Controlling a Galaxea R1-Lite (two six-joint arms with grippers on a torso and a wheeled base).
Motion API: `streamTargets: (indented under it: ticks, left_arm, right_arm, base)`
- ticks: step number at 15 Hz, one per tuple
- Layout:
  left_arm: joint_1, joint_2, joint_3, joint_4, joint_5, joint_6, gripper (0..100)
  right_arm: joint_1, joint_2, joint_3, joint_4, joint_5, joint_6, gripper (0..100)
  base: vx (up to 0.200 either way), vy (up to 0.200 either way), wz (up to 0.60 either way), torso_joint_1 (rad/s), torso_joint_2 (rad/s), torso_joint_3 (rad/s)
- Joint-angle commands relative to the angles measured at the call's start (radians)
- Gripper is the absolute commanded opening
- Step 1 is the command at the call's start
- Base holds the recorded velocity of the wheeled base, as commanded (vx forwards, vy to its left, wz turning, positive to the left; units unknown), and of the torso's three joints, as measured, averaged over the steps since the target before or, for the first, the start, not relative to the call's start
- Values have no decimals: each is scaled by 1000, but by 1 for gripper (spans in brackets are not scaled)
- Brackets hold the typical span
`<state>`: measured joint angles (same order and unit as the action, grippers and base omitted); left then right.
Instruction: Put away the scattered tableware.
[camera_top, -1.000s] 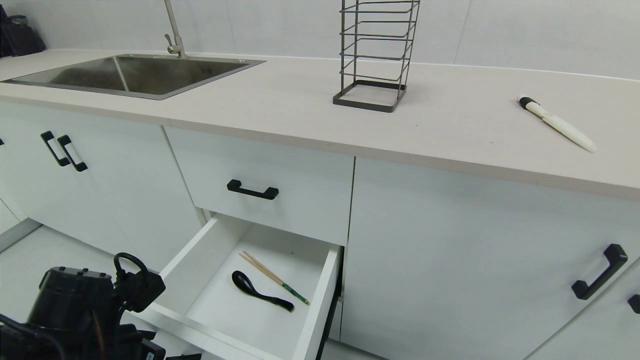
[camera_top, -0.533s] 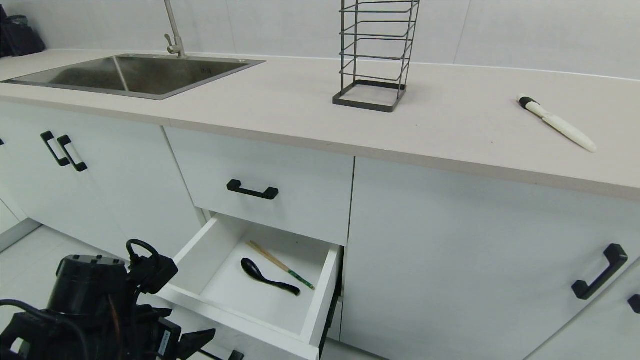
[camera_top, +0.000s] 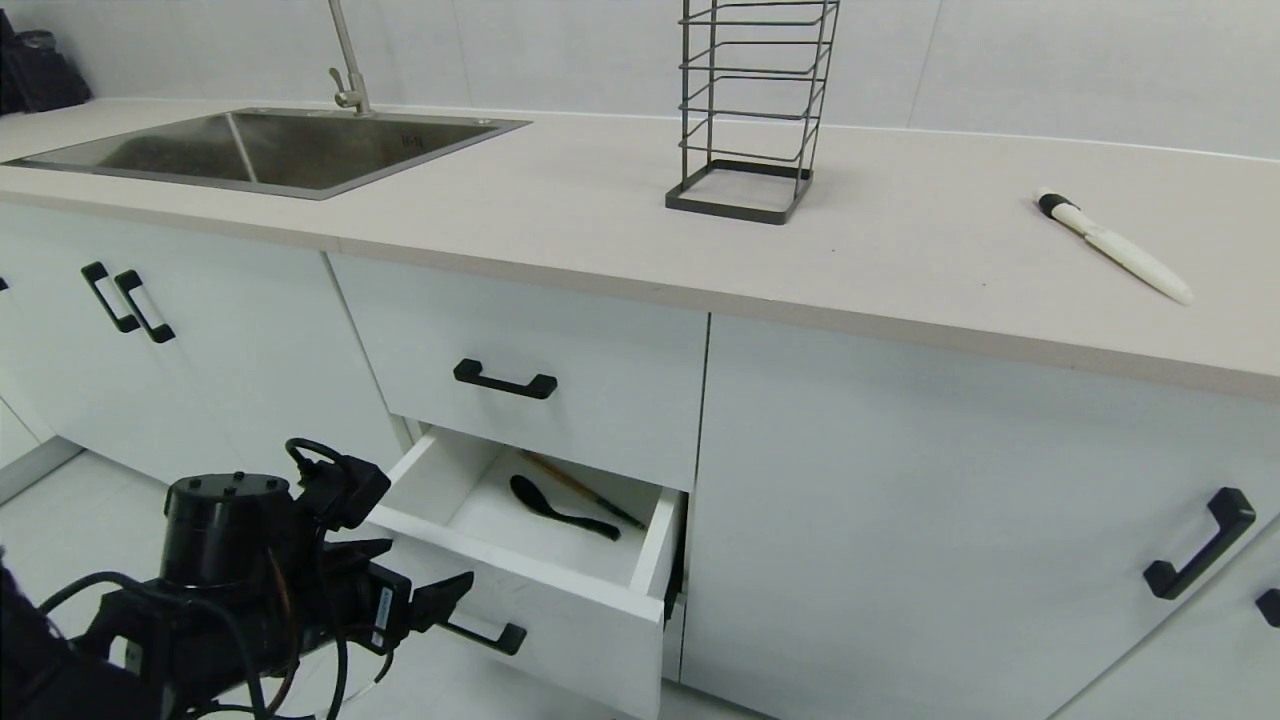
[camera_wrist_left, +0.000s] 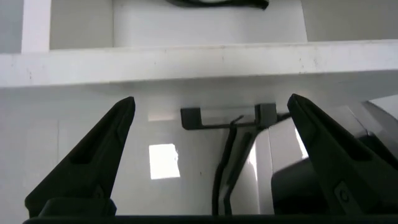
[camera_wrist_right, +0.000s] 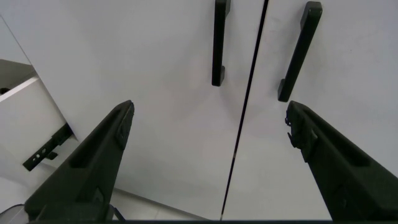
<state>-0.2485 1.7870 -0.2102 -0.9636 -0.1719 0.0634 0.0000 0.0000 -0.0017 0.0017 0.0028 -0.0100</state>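
Lower drawer (camera_top: 545, 615) under the counter (camera_top: 560, 240): partly open, below the closed upper drawer (camera_top: 520, 340).

Contents, on the white drawer floor: black spoon (camera_top: 560, 508) with its bowl toward the sink side, and a pair of chopsticks (camera_top: 590, 492) just behind it, lying roughly parallel to it. The far part of the chopsticks sits in shadow (whether they touch the spoon cannot be told from the head view).

Left gripper (camera_top: 452, 603): low, directly in front of the drawer's front panel. Jaws spread wide, nothing between them. In the left wrist view the black drawer handle (camera_wrist_left: 227, 118) lies in line with the gap between the two fingers (camera_wrist_left: 93, 162), just beyond the tips and not clamped.

Right gripper (camera_wrist_right: 210, 109): also spread wide and empty. It faces a pair of white cabinet doors (camera_wrist_right: 155, 93) with two upright black door handles (camera_wrist_right: 219, 43).

On the counter: a white utensil (camera_top: 1115, 245) with a black end lies flat, well to the right of the wire rack (camera_top: 755, 110). It is possibly a sheathed knife; too small to confirm. The rack stands upright. The sink (camera_top: 260, 150) and tap (camera_top: 345, 60) are at the far left.
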Motion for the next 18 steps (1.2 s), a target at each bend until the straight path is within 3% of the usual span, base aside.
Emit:
streamTargets:
  ticks: [1,4,9,18]
  left_arm:
    - [-8,114,-28,-66,-1,-2,100]
    - [-29,219,-77,-202,-4,-10,100]
    - [-38,261,-182,-210,-4,-25,100]
    - [-35,330,-307,-211,-3,-24,100]
  right_arm:
    - [0,2,0,0,0,-1,100]
    - [0,2,0,0,0,-1,100]
    - [0,2,0,0,0,-1,100]
    - [0,2,0,0,0,-1,100]
  base:
    - [0,0,0,0,0,0]
    - [0,0,0,0,0,0]
    - [0,0,0,0,0,0]
    - [0,0,0,0,0,0]
